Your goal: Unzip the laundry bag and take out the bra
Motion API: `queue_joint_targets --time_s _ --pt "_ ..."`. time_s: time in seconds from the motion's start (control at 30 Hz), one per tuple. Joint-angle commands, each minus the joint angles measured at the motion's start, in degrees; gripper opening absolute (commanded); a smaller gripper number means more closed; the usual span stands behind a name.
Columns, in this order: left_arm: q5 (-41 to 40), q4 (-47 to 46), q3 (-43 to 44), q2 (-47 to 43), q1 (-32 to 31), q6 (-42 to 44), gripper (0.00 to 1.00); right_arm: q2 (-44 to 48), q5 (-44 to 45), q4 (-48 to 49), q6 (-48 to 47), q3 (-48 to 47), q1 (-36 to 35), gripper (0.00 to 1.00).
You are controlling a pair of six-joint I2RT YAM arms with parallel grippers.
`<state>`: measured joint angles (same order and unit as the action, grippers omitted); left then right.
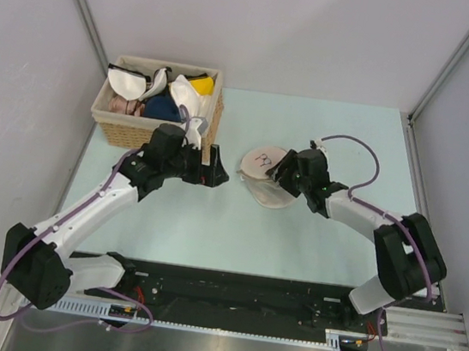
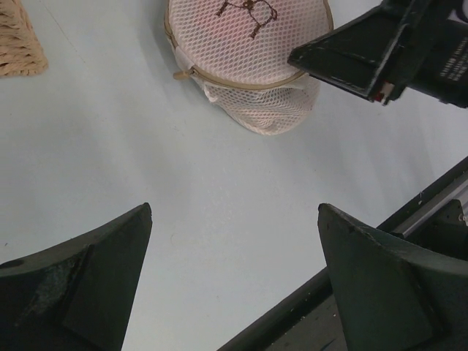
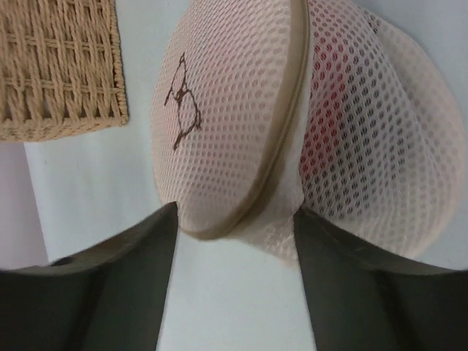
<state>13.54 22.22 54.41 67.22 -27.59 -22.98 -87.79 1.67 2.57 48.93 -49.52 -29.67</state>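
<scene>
**Laundry bag sits between the right fingers, bra inside**

We see the pale green table [image 1: 295, 244] under everything. At its far left corner stands the wicker basket [image 1: 149, 136], heaped with white, yellow and dark blue garments.

The laundry bag [image 1: 263, 169] lies near the table's middle, tipped so that its round face with the dark line drawing looks up and towards the basket. The red bra [image 3: 330, 95] shows through the mesh of the bag's side.

The right gripper [image 3: 235, 212] has its fingers apart on either side of the bag's lower rim. We cannot tell whether they are pressing on it.

The left gripper [image 2: 234, 210] hangs with its fingers spread wide over bare table, just beside the bag and apart from it.

The tan zipper pull [image 2: 182, 74] sticks out from the rim.
</scene>
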Motion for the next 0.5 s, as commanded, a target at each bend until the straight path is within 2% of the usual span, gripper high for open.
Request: queue_joint_targets --time_s 0.0,0.07,0.2,0.3,0.47 --pt "-1.5 1.4 1.0 -2.6 -0.1 0.2 1.00 -4.7 -3.2 13.3 1.9 -1.1 0.0 0.32" --pt "-2.0 1.6 1.0 -2.5 0.0 0.4 1.00 -5.7 -6.8 13.7 1.0 -1.8 0.9 0.00" --pt "-1.7 1.4 1.3 -1.5 -0.1 0.2 1.00 -4.1 -13.1 10.9 -4.9 -1.7 1.5 0.00" --pt "0.9 1.0 2.3 1.3 0.0 -1.3 1.00 -1.4 -21.3 10.1 -10.4 0.5 1.8 0.00" --pt "9.1 -5.3 1.1 4.8 0.0 -7.1 1.00 3.1 -39.8 20.1 -9.3 6.8 4.3 0.00"
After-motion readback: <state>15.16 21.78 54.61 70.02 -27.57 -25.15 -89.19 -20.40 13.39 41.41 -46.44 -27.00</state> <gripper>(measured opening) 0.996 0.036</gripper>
